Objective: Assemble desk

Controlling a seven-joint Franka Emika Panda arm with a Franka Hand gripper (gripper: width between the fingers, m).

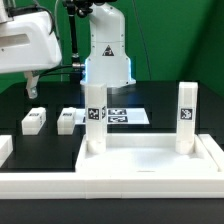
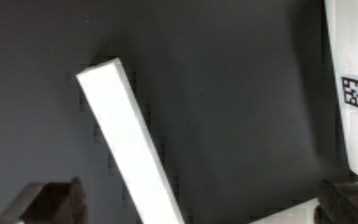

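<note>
White desk top [image 1: 140,153] lies in the foreground on the black table [image 1: 160,100]. One tagged leg [image 1: 95,122] stands upright at its far edge toward the exterior view's left and another upright leg [image 1: 186,118] toward the right, while two loose legs [image 1: 33,121], [image 1: 70,119] lie on the table further left. Marker board [image 1: 126,116] lies flat behind the top with a green curtain [image 1: 170,30] at the back; all tags show black-and-white square patterns only. Pincer [image 1: 31,86] hangs above the loose legs with its fingers [image 2: 51,203] wide apart and holding nothing, over a white strip [image 2: 131,140] on the table.

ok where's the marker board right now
In the exterior view the marker board lies flat on the table just behind the desk top, beside the upright leg on that view's left.
</note>
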